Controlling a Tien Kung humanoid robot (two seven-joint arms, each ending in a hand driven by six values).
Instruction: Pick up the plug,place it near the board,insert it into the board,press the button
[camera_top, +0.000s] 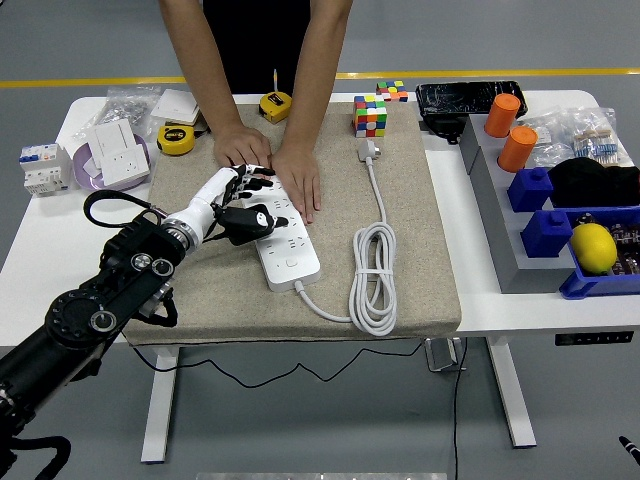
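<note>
Presently the left hand (243, 195) hovers with fingers spread and holding nothing, directly over the black plug (247, 222), which sits seated in the upper-left part of the white board (287, 238). Just beyond the fingertips, a person's hands (270, 165) press flat on the board's far end, steadying it on the beige mat (410, 230). Judged by position, insertion is done and the button press is pending; the button is visible near the board's near end. Risk: the spread fingers lie very near the person's hands, so a downward push could strike them, or land on the plug and miss the button. No right arm appears.
</note>
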